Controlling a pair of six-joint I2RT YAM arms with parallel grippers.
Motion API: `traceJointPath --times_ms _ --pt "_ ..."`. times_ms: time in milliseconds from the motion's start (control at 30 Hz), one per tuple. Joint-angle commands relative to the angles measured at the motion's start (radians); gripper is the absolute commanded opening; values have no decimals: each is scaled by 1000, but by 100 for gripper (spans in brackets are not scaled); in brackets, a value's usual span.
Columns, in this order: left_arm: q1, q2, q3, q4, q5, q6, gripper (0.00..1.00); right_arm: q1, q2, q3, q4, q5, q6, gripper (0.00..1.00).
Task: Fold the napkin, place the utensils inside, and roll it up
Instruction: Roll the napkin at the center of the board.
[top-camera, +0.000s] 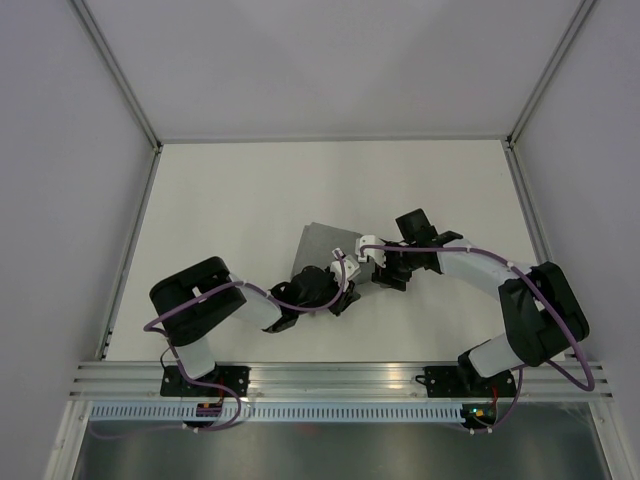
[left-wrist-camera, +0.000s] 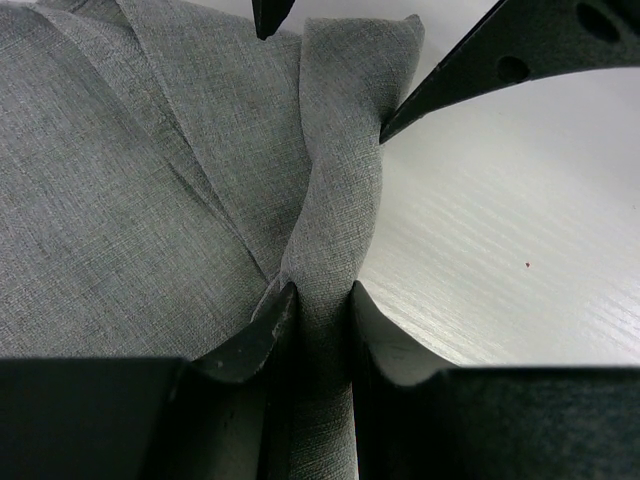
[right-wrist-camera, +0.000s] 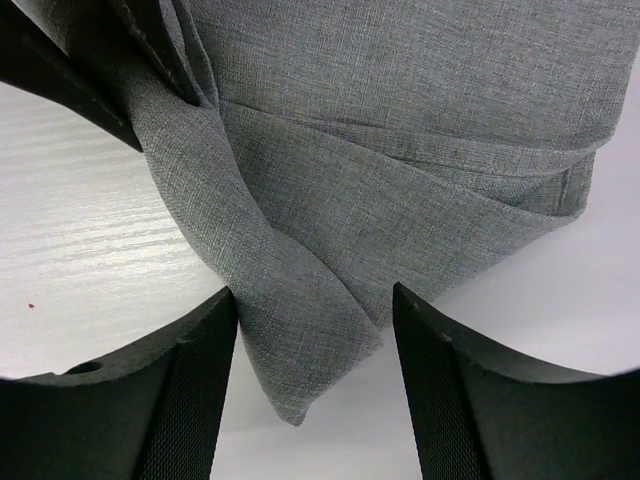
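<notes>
A mid-grey, finely textured cloth napkin (left-wrist-camera: 130, 200) fills the left side, creased in long folds. Its right edge twists into a narrow strip, pinched between the black fingers (left-wrist-camera: 250, 345) of the left gripper (left-wrist-camera: 320, 300). A white, faintly grained table (left-wrist-camera: 500, 250) lies to the right. Two other black fingertips (left-wrist-camera: 500, 60) flank the strip's far end.

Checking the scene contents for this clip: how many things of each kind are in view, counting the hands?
Grey napkin: 1
Robot hands: 2, left hand and right hand
Total: 3

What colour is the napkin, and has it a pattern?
The napkin is plain mid-grey; clearest in right wrist view.
</notes>
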Motion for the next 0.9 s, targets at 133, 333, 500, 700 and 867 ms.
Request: traceJointPath --times_ms 133,333,500,700,867 --pt "9 48 -2 -109 68 -28 2 78 -26 -18 -31 -39 -50 69" --pt "17 57 5 -111 81 -25 2 111 -53 -27 -71 -53 -47 69" --pt "26 57 7 -109 92 -24 2 145 -90 -41 -83 -64 -38 72" --pt "32 56 7 -109 106 -15 2 182 -121 -55 -68 -76 -13 73" --pt "37 54 -4 -89 115 -1 2 184 -200 -87 -22 -90 22 74"
